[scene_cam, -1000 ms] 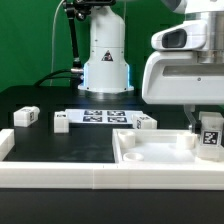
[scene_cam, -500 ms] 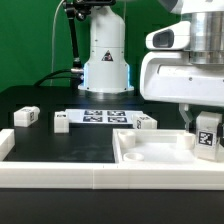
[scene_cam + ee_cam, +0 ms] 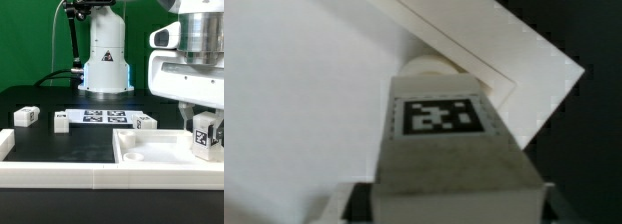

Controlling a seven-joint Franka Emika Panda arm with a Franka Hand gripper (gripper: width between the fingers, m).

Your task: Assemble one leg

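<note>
Near right on the bench lies a rimmed white panel, and over its right part the tool is clamped on the leg. Only the wrist view shows the leg's end close to a panel corner. Only the exterior view shows a similar block behind the panel and the marker board farther left.

Four legs are in sight. There is one large white panel. There is one marker board.
</note>
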